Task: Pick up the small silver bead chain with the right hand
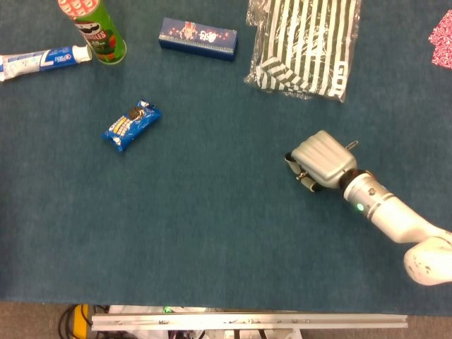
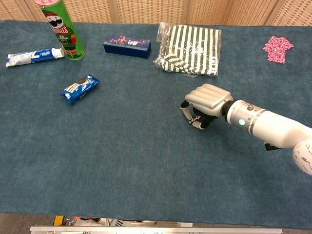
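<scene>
My right hand (image 1: 321, 162) (image 2: 207, 100) rests on the blue cloth right of centre, knuckles up and fingers curled down and under. A short piece of the small silver bead chain (image 2: 194, 118) (image 1: 302, 174) shows between the curled fingertips, and the fingers grip it against the cloth. The hand hides the rest of the chain. The white forearm (image 2: 273, 127) runs off to the right. My left hand appears in neither view.
A striped bag (image 2: 191, 49) lies behind the hand and a dark blue box (image 2: 127, 46) to its left. Further left are a green chip can (image 2: 63, 30), a toothpaste tube (image 2: 34, 56) and a blue snack packet (image 2: 79, 87). A pink cloth (image 2: 278, 48) lies far right.
</scene>
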